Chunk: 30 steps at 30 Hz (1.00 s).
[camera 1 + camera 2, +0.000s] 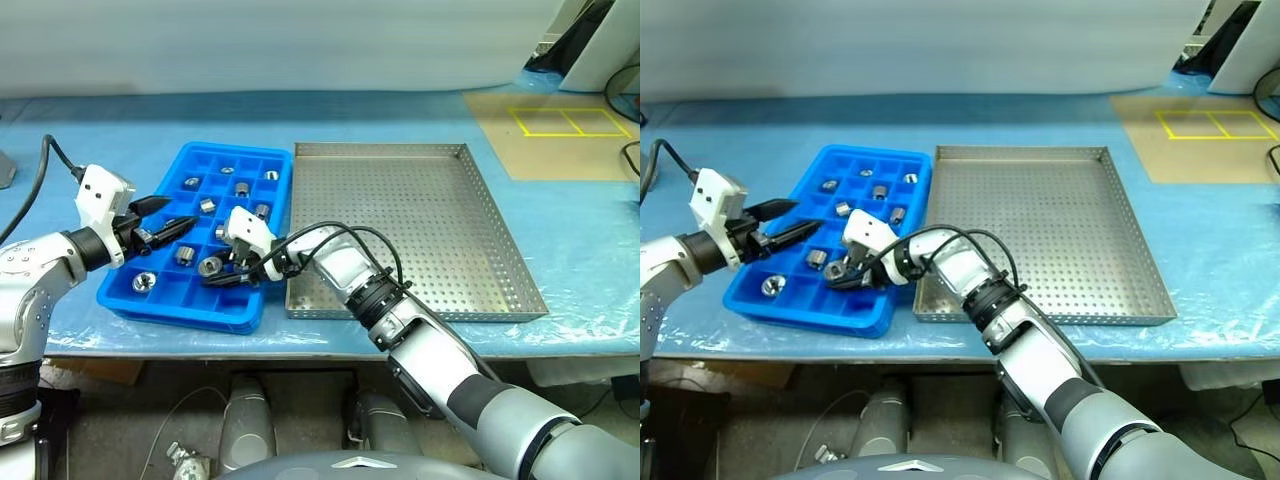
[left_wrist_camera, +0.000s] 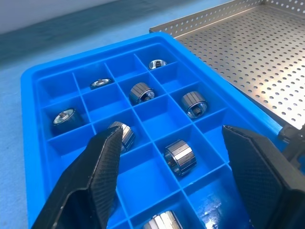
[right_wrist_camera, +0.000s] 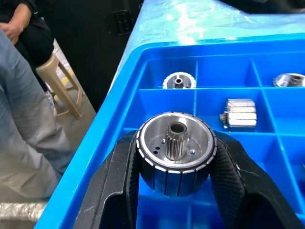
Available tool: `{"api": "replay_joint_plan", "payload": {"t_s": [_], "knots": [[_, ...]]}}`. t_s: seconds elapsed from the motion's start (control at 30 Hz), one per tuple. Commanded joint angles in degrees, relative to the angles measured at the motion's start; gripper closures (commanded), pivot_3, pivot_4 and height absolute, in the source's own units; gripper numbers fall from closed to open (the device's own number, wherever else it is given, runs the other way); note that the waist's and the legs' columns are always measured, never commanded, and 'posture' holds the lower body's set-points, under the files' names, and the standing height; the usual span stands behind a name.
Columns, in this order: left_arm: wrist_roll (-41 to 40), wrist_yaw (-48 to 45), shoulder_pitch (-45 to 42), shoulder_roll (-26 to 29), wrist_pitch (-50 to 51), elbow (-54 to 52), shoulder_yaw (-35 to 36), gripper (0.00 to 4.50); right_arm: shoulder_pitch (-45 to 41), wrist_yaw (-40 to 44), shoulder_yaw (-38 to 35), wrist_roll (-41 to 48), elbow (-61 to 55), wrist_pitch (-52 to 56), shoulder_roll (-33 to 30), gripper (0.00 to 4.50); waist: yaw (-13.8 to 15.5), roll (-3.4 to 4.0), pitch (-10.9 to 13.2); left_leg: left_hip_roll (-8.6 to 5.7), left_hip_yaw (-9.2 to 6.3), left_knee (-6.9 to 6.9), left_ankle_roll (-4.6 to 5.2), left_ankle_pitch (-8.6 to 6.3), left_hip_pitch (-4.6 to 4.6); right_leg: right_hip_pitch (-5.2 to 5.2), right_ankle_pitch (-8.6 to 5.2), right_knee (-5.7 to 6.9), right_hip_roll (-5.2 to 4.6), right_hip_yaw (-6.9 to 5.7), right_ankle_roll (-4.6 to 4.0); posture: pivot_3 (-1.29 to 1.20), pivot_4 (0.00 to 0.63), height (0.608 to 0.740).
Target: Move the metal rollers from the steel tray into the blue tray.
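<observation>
Right gripper (image 3: 174, 191): closed on one metal roller (image 3: 175, 148), held over the blue tray (image 1: 172, 300), lower left of frame.
Left gripper (image 1: 168, 222): open, empty, above the tray's left side.
Steel tray (image 1: 500, 245): centre right, seen bare of rollers.
Other rollers (image 2: 180, 156): lodged in compartments.
Risk: a release over a divider or an occupied cell is judged likely to tip the roller out.

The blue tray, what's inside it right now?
The blue tray holds several metal rollers, one per compartment. The right gripper hangs over it, gripping another roller and covering the compartments beneath.

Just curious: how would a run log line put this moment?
right pincer: shut on roller | over blue tray | left pincer: open | steel tray: bare
</observation>
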Motion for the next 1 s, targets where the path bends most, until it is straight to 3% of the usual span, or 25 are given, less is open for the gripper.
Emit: {"api": "replay_joint_plan", "payload": {"t_s": [0.03,0.4,0.57,0.7,0.9,1.0], "knots": [[-0.47,0.59,-0.16,0.50,-0.67,-1.90,1.55,0.99,-3.67,1.13,1.51,0.74,1.24,0.16,10.76,2.80,0.18,0.00,0.00,0.00,-0.01,0.00,0.00,0.00,-0.01,0.00,0.00,0.00,0.00,-0.01,0.00,0.24,0.150,0.740],[-0.29,1.47,-0.48,-1.13,-1.22,-2.02,-0.17,0.99,-5.56,-0.59,3.18,0.61,3.65,-2.34,13.17,2.80,1.06,0.00,0.00,0.01,-0.04,0.00,0.00,0.00,-0.03,-0.01,0.00,0.01,0.00,-0.05,-0.01,0.24,0.150,0.740],[-0.35,1.53,-0.08,-1.59,-1.15,-2.60,-0.52,0.99,-6.55,-1.42,2.79,0.50,4.24,-2.54,12.11,1.19,1.06,0.00,0.00,0.01,-0.06,0.00,0.00,0.00,-0.04,-0.01,0.00,0.02,0.00,-0.07,-0.01,0.23,0.150,0.740],[-0.37,1.51,-0.56,-1.80,-1.12,-2.38,-0.98,0.99,-7.89,-1.93,1.04,1.44,4.54,-2.84,10.99,1.19,1.04,0.00,0.00,0.01,-0.06,0.00,-0.01,0.00,-0.05,-0.01,0.00,0.02,0.00,-0.08,-0.01,0.22,0.150,0.740],[-0.46,1.15,-2.13,-2.88,-1.45,-1.79,-2.54,0.99,-7.96,1.49,-4.34,5.12,-5.50,-0.31,1.70,1.19,0.97,0.01,0.01,0.03,-0.07,0.01,-0.02,0.01,-0.14,-0.07,0.00,0.01,0.01,-0.11,-0.02,0.18,0.150,0.740],[0.09,0.99,-3.26,-3.86,-2.24,-0.44,-3.92,0.99,-5.56,2.92,-7.43,5.16,-12.43,2.69,-6.18,1.19,1.09,0.01,0.01,0.03,-0.08,0.02,-0.03,0.02,-0.13,-0.02,0.00,0.00,0.02,-0.15,-0.02,0.16,0.150,0.740]]}}
